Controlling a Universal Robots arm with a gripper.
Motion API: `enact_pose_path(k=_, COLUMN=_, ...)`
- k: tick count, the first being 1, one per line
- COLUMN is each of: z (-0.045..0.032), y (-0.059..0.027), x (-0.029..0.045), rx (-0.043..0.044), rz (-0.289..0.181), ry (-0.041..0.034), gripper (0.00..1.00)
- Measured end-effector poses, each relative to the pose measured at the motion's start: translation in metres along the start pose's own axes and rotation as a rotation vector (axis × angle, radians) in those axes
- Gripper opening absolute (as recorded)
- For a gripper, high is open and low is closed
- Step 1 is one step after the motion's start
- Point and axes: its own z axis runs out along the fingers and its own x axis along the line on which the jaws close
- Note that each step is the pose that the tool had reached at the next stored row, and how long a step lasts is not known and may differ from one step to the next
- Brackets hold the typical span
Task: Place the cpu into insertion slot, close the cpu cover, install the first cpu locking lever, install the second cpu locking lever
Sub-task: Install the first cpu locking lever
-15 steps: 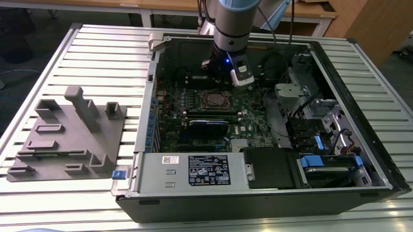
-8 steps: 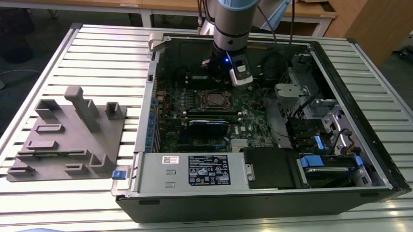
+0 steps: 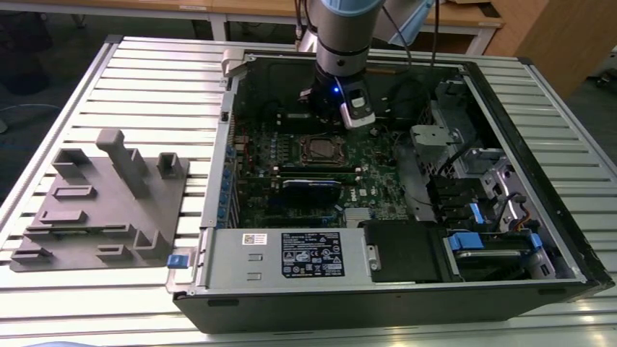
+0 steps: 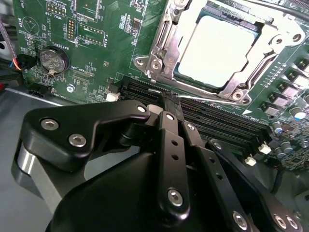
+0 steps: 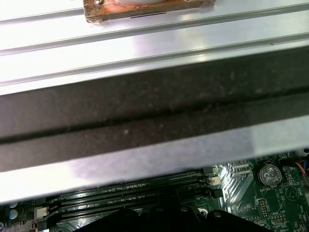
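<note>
The cpu (image 4: 219,48), with its dull silver top, lies flat in the insertion slot (image 4: 231,10). The cpu cover (image 4: 166,38), a silver frame, is down over it. A thin wire locking lever (image 4: 212,100) runs along the socket's side next to the memory slots. My gripper (image 4: 169,99) has its black fingers shut together, and their tips rest at this lever's end; I cannot tell whether they press on it. In the exterior view the gripper (image 3: 357,124) hangs just behind the socket (image 3: 318,150) on the green motherboard (image 3: 289,181). The first wrist view shows the gripper (image 5: 159,220) as a dark shape.
The open computer case (image 3: 540,181) walls in the motherboard, with drive bays and cables at the exterior view's right. A grey fixture block (image 3: 101,202) lies on the slatted table at the exterior view's left. Long memory slots (image 4: 227,123) and a coin battery (image 4: 52,60) sit near the gripper.
</note>
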Motion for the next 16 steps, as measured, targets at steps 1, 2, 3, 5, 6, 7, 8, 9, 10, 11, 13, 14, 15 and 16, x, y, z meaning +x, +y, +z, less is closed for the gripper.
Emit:
enact_pose_path(k=1, z=0.0001, y=0.0, x=0.0001, rx=-0.0004, rz=0.001, ry=-0.0021, gripper=0.11)
enact_pose_path(k=2, z=0.0003, y=-0.0001, x=0.0001, rx=-0.0006, rz=0.003, ry=-0.0035, gripper=0.11)
enact_pose_path(k=3, z=0.0004, y=-0.0001, x=0.0001, rx=-0.0004, rz=0.009, ry=-0.005, gripper=0.11)
enact_pose_path(k=5, z=0.0007, y=-0.0002, x=0.0001, rx=0.0003, rz=0.033, ry=-0.0098, gripper=0.11)
enact_pose_path(k=6, z=0.0009, y=-0.0002, x=0.0001, rx=0.0005, rz=0.044, ry=-0.0124, gripper=0.11)
enact_pose_path(k=7, z=0.0011, y=-0.0003, x=0.0001, rx=0.0008, rz=0.057, ry=-0.015, gripper=0.11)
enact_pose_path(k=8, z=0.0013, y=-0.0003, x=0.0001, rx=0.001, rz=0.069, ry=-0.0177, gripper=0.11)
enact_pose_path(k=9, z=0.0014, y=-0.0004, x=0.0003, rx=0.0013, rz=0.078, ry=-0.0196, gripper=0.11)
enact_pose_path(k=10, z=0.0014, y=-0.0005, x=0.0011, rx=0.0014, rz=0.083, ry=-0.0205, gripper=0.11)
enact_pose_path(k=11, z=0.0015, y=-0.0006, x=0.0022, rx=0.0015, rz=0.085, ry=-0.021, gripper=0.11)
enact_pose_path(k=13, z=0.0015, y=-0.0007, x=0.0046, rx=0.0015, rz=0.087, ry=-0.0219, gripper=0.11)
enact_pose_path(k=14, z=0.0016, y=-0.0008, x=0.0054, rx=0.0015, rz=0.088, ry=-0.0223, gripper=0.11)
enact_pose_path(k=15, z=0.0017, y=-0.0009, x=0.0061, rx=0.0013, rz=0.089, ry=-0.0229, gripper=0.11)
enact_pose_path(k=16, z=0.0017, y=-0.0009, x=0.0065, rx=0.0012, rz=0.09, ry=-0.0238, gripper=0.11)
